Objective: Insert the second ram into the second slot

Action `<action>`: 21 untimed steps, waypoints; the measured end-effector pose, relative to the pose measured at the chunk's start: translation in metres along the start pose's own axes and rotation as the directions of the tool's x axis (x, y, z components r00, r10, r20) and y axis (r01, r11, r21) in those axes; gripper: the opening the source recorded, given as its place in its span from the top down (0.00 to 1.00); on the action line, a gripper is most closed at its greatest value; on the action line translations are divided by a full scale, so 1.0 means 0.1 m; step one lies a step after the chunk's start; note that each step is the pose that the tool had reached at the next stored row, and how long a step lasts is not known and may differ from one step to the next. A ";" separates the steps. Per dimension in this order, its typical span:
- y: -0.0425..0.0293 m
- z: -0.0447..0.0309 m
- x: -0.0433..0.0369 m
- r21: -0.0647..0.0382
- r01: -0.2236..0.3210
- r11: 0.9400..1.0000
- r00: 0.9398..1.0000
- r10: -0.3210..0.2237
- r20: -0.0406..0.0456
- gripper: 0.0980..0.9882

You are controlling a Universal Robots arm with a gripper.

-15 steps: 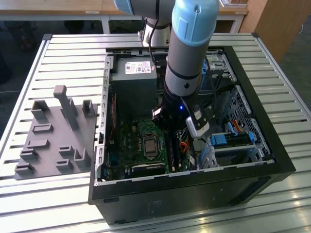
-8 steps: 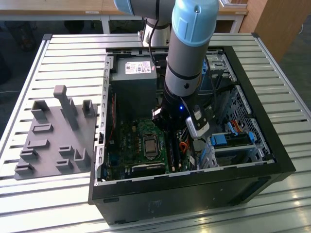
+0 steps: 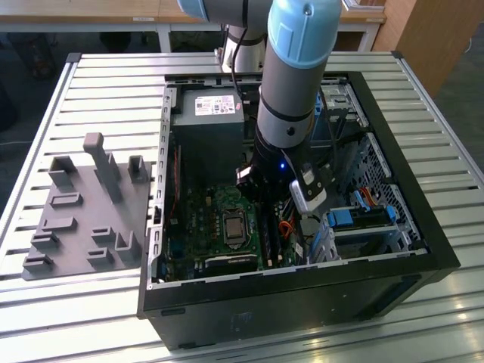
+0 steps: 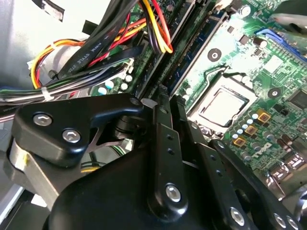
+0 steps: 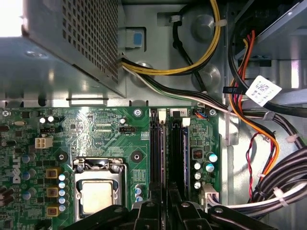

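My gripper (image 3: 263,215) reaches down inside the open computer case (image 3: 302,291), over the memory slots beside the processor socket (image 3: 233,227). In the second wrist view its black fingers (image 4: 163,139) stand slightly apart, and I see nothing between them. Their tips (image 4: 167,99) line up with the long slots. A thin blue board edge (image 4: 194,57) stands in the slot next to the socket (image 4: 223,103); I cannot tell whether it is the second ram. In the first wrist view two dark slots (image 5: 157,153) (image 5: 178,153) run up from the gripper (image 5: 167,208).
The grey power supply (image 3: 208,132) fills the case's far end. Bundled cables (image 5: 249,96) (image 4: 96,48) run close beside the slots. Light-blue drive-bay clips (image 3: 355,219) sit toward the exterior view's right. A grey fixture plate (image 3: 83,212) lies on the slatted table at the exterior view's left.
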State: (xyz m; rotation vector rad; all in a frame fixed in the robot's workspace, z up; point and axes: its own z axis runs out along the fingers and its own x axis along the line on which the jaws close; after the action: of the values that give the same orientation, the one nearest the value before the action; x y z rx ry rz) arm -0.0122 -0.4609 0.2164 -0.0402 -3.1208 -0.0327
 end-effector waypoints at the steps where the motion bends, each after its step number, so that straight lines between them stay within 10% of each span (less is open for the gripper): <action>1: 0.000 -0.012 0.000 0.000 0.000 1.000 1.000 0.000 0.000 0.87; 21: 0.003 -0.055 -0.004 0.000 0.000 1.000 1.000 0.000 -0.001 0.99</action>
State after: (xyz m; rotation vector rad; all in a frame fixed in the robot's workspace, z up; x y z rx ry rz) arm -0.0117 -0.4607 0.2219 -0.0402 -3.1197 -0.0326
